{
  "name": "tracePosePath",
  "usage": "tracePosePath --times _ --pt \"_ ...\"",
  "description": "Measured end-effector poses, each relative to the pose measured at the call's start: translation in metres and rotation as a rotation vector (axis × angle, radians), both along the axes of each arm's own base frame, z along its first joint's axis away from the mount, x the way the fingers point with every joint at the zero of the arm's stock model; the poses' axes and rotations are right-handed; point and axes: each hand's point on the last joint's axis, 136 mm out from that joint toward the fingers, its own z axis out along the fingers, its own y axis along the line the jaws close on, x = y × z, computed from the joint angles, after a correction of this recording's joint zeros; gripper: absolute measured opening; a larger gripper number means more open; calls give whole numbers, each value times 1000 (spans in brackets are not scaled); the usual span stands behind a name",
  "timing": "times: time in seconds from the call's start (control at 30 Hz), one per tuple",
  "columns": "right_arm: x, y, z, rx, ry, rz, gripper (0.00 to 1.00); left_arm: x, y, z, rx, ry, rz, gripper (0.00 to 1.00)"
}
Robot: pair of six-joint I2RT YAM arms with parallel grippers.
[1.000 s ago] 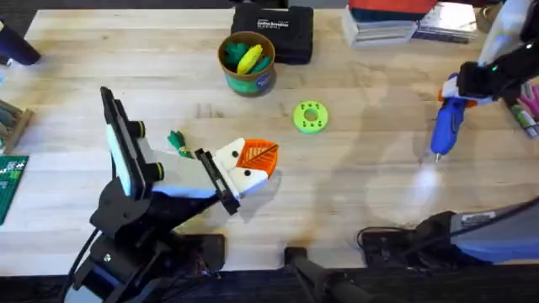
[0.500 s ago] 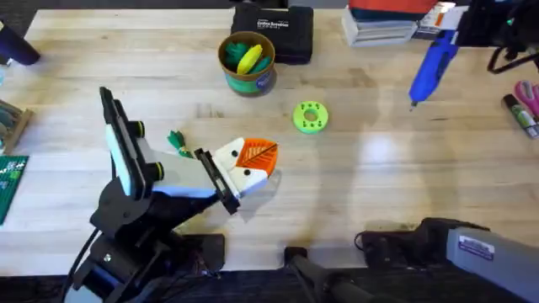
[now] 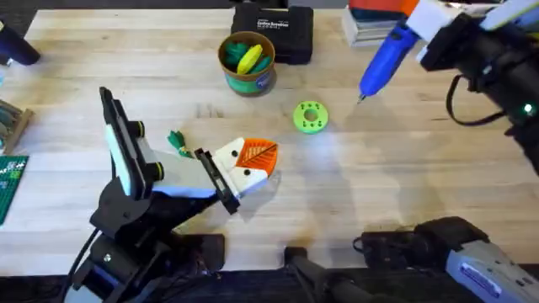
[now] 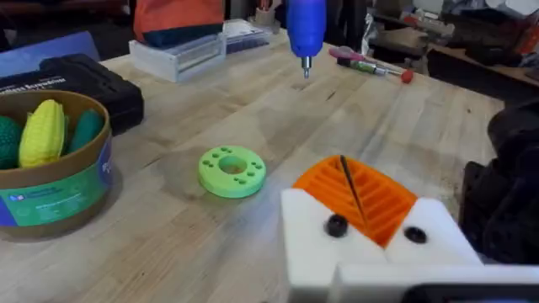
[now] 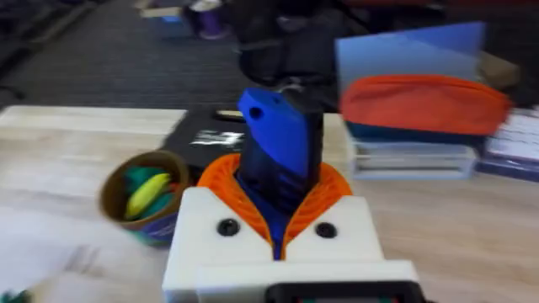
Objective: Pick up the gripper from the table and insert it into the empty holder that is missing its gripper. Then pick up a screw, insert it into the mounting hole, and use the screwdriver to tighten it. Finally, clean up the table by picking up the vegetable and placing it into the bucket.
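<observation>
My right gripper (image 3: 418,23) hangs over the back right of the table, shut on the blue screwdriver (image 3: 384,57), whose bit slants down toward the green disc. In the right wrist view the screwdriver (image 5: 282,143) sits between the orange pads of that gripper (image 5: 278,202). My left gripper (image 3: 257,157) lies low at mid-table with its orange pads (image 4: 370,198) pressed together, shut. Two dark round spots mark its white block. The dark-green vegetable (image 3: 175,140) lies on the table just left of it. The bucket (image 3: 248,82) stands at the back with toy pieces inside. The orange gripper piece is already set in its white holder on my left arm.
A black case (image 3: 274,29) sits behind the bucket. The bright green disc (image 3: 311,117) with holes lies between the two grippers. Boxes with an orange pouch (image 3: 379,17) are stacked at the back right. A circuit board (image 3: 10,187) lies at the left edge.
The right arm lifted the screwdriver from the right side, then carried it back and leftward toward the green disc. The left arm has not moved.
</observation>
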Motion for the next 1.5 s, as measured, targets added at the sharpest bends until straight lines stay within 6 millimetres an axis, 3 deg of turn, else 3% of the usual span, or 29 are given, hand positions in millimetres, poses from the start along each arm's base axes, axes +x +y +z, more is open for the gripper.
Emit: tracePosePath --times 0.37,0.77,0.9,1.1,1.23,1.5 --pt "-61 116 41 89 -162 499 31 0 0 0 0 0 0 14" --pt "-101 207 80 174 -393 812 31 0 0 0 0 0 0 14" --pt "-112 227 84 200 -436 875 31 0 0 0 0 0 0 14" --pt "-126 246 71 101 -489 977 31 0 0 0 0 0 0 14" --pt "-142 252 70 28 -576 1052 31 0 0 0 0 0 0 14" --pt "-158 258 75 50 -603 1105 31 0 0 0 0 0 0 14"
